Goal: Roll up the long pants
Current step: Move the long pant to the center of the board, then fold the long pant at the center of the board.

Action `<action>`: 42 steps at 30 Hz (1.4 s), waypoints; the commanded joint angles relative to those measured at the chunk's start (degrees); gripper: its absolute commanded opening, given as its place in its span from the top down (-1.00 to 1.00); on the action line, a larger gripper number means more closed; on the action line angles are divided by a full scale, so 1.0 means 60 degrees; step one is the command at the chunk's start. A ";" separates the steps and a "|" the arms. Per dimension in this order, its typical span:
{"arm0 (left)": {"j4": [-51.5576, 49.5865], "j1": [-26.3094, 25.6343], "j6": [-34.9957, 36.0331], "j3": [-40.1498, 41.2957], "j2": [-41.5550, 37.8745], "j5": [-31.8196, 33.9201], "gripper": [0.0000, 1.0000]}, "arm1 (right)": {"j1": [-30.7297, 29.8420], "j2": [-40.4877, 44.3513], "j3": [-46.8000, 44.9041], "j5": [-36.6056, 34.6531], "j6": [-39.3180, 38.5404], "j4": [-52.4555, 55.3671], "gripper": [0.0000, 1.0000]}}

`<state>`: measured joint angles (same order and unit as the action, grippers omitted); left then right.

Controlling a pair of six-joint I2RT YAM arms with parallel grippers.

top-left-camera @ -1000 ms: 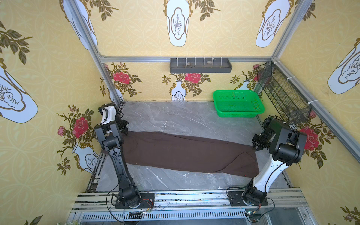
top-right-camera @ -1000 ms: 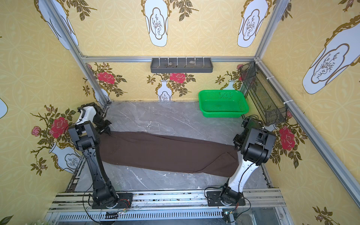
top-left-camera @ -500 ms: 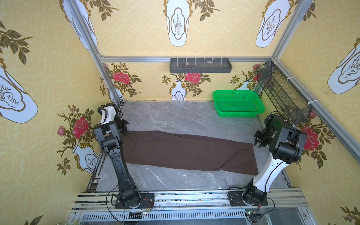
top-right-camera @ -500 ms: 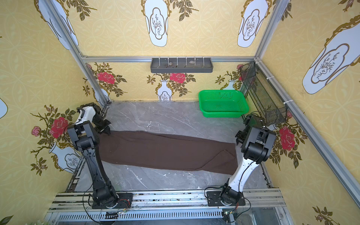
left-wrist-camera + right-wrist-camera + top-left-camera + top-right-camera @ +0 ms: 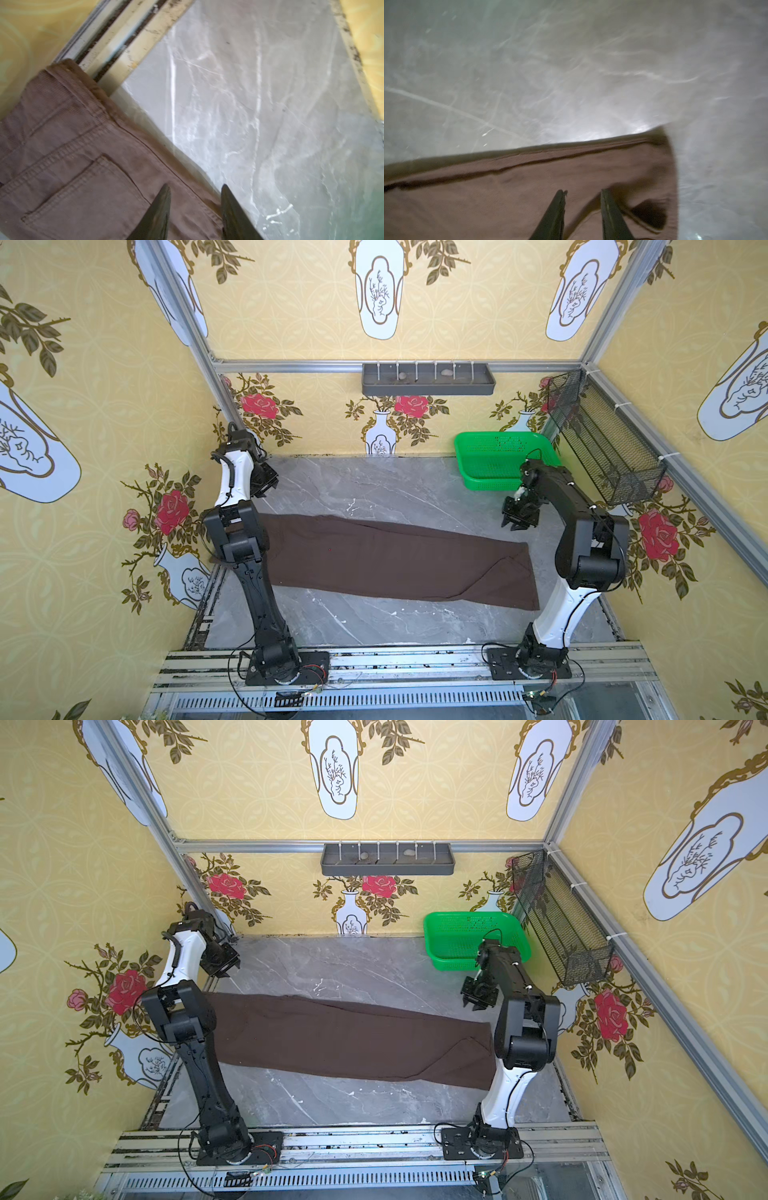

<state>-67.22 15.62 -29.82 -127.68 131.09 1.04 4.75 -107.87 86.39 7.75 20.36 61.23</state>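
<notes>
The long pants (image 5: 395, 568) lie flat and stretched across the grey marble table (image 5: 374, 489) in both top views, waist at the left and hems at the right. My left gripper (image 5: 266, 483) hangs open above the waist's far corner, holding nothing. In the left wrist view its fingertips (image 5: 166, 191) stand apart over the side edge of the pants (image 5: 72, 166), beside the back pocket. My right gripper (image 5: 517, 522) is open just behind the hem end. The right wrist view shows the right gripper (image 5: 583, 190) empty above the pants (image 5: 508, 187), near their hem corner.
A green basket (image 5: 503, 460) stands at the back right, close behind the right arm. A black mesh basket (image 5: 602, 443) hangs on the right wall and a grey shelf (image 5: 428, 379) on the back wall. An aluminium rail (image 5: 374, 659) carries both arm bases in front.
Both grippers have opened and let go of the pants, then lifted away toward the back. The pants have settled flat on the table.
</notes>
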 commanded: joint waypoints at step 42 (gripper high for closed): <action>-0.0986 -0.3833 -0.0545 0.1263 0.0982 -0.0472 0.29 | -0.0644 0.0854 -0.2349 0.0665 0.0365 -0.0298 0.40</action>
<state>-70.98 -7.40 -33.89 -121.03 137.45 -1.89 0.97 -102.96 72.55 11.60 22.72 59.18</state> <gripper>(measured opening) 0.355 0.302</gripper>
